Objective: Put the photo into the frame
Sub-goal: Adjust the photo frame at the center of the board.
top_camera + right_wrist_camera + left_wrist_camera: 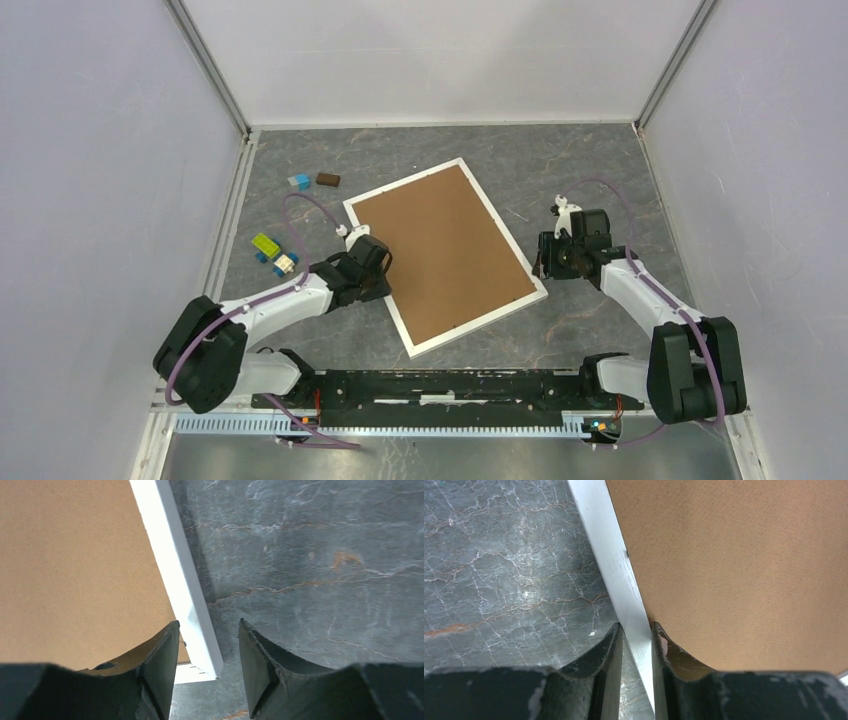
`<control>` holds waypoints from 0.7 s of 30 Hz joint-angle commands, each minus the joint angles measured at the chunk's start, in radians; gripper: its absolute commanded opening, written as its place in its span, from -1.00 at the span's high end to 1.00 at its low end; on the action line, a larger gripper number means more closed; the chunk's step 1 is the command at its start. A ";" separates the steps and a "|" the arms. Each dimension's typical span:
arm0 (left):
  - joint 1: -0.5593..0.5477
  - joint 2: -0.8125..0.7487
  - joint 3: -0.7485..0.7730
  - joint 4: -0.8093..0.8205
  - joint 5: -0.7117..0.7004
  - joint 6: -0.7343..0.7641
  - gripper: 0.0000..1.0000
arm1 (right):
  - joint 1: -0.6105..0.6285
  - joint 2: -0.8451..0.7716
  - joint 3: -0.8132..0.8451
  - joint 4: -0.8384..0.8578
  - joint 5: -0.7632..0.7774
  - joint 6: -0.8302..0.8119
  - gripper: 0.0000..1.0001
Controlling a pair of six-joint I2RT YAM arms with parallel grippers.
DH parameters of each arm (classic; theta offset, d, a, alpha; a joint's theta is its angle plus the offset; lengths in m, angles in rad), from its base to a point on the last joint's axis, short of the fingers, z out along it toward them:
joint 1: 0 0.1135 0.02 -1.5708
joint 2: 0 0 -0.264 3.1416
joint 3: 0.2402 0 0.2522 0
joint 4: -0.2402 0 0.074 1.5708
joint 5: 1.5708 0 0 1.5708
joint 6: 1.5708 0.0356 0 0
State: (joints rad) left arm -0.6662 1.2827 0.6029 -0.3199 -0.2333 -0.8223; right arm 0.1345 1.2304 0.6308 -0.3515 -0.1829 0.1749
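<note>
The white frame (pixel 403 183) lies flat and slanted on the grey table, with the brown backing board (pixel 445 255) filling it. The photo is hidden. My left gripper (pixel 378 278) is at the frame's left edge. In the left wrist view its jaws (pixel 636 630) are closed on the white frame edge (pixel 609 550), beside the board (pixel 734 565). My right gripper (pixel 540 268) is at the frame's right edge near the near corner. In the right wrist view it (pixel 207 630) is open astride the white edge (pixel 170 560), with a gap on the outer side.
Small toy blocks lie left of the frame: a blue-white one (pixel 298 181), a brown one (pixel 328 180), a yellow-green one (pixel 265 243) and a blue-tan one (pixel 285 263). White walls enclose the table on three sides.
</note>
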 commanded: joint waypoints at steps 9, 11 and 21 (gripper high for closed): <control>0.065 0.033 -0.050 0.002 0.049 0.146 0.95 | -0.001 -0.053 -0.047 -0.012 0.070 -0.018 0.20; 0.065 0.042 -0.045 -0.002 0.048 0.147 0.96 | -0.001 -0.057 -0.057 -0.002 0.048 -0.024 0.25; 0.064 0.043 -0.048 0.006 0.050 0.142 0.96 | 0.019 -0.038 -0.076 0.018 -0.005 -0.024 0.31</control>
State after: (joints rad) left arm -0.6117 1.2922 0.5961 -0.2802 -0.1516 -0.7467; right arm 0.1421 1.1938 0.5694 -0.3531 -0.1680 0.1661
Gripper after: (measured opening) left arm 0.314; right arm 0.349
